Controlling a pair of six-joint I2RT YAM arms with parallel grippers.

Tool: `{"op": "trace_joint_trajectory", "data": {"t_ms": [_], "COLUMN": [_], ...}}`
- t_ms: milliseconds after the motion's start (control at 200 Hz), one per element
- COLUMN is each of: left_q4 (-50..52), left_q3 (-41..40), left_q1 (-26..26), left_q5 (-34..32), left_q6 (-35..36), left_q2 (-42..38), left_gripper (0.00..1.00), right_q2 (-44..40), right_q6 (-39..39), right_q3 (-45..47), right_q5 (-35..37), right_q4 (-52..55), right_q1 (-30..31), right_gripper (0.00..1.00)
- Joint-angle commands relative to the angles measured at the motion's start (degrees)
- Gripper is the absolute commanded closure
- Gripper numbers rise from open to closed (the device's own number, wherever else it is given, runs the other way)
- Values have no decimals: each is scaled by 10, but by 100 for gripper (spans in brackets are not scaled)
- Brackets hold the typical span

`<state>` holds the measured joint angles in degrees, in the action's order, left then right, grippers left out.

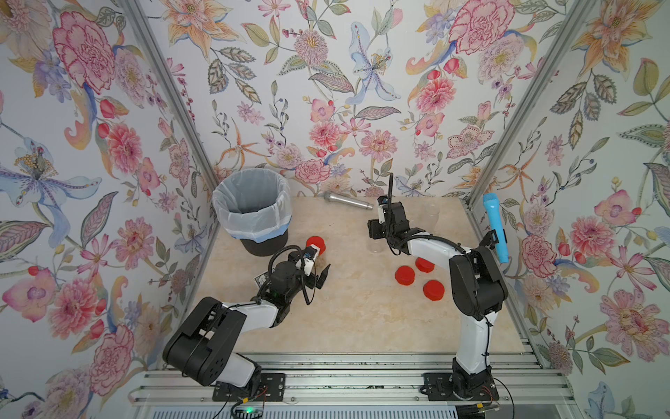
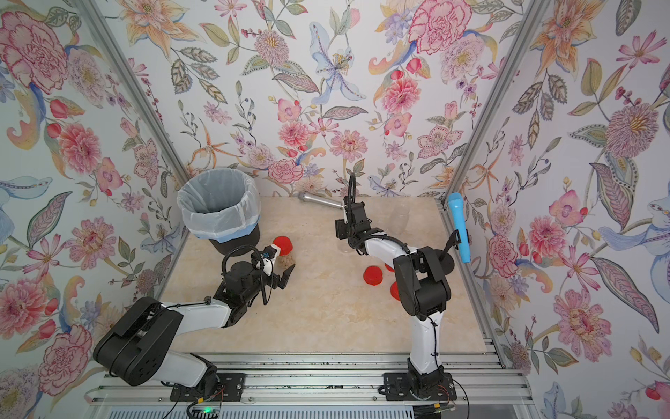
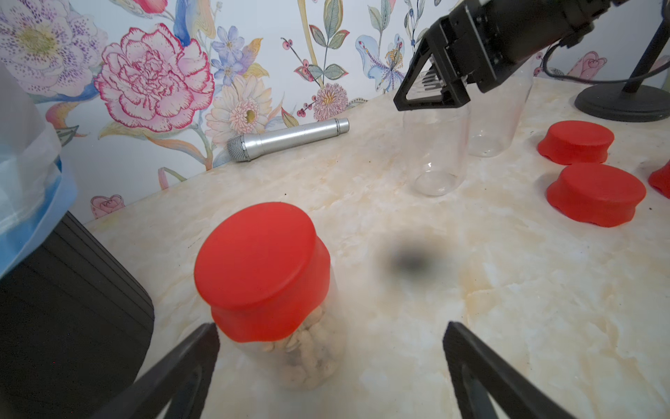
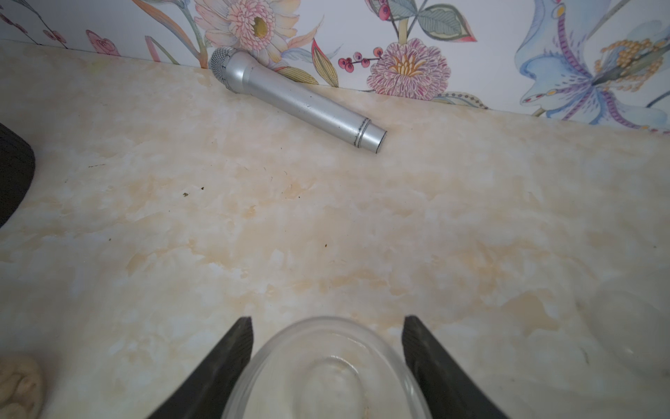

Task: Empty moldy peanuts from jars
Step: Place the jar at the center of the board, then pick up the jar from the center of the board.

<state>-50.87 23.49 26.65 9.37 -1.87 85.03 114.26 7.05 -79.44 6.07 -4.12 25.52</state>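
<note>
The left gripper (image 3: 330,325) gapes wide beside the last capped jar (image 3: 261,268) of peanuts (image 3: 308,357) near the bin (image 1: 268,245), seemingly poised to take it; the right gripper (image 4: 327,318) straddles an emptied jar (image 4: 326,381), grip unclear

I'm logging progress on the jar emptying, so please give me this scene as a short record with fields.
capped jar: upright beside the bin, peanuts inside
left gripper: open, at the capped jar, not closed on it
right gripper: straddles the empty jar at its mouth; grip unclear
loose lids: three on the table
second empty jar: standing beside the first
silver microphone: lying at the table's far edge
</note>
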Motion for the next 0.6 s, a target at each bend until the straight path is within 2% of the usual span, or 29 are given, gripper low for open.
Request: {"op": "trace_joint_trajectory", "data": {"t_ms": [0,145,595], "left_q4": [-37,-74,-188], "left_q3": [-16,-21,-36], "left_q1": [5,8,10], "left_q5": [-26,-48,-64], "left_q6": [-24,-37,-60], "left_q2": [14,37,120], "left_gripper": [0,0,0], "right_q2": [-17,-43,-108], "right_q6": [3,-3,-6], "right_q3": [30,55,80], "right_q5": [5,3,2], "right_q4": [12,-12,-5], "right_q1": [8,8,5], "right_gripper": [25,17,10]}}
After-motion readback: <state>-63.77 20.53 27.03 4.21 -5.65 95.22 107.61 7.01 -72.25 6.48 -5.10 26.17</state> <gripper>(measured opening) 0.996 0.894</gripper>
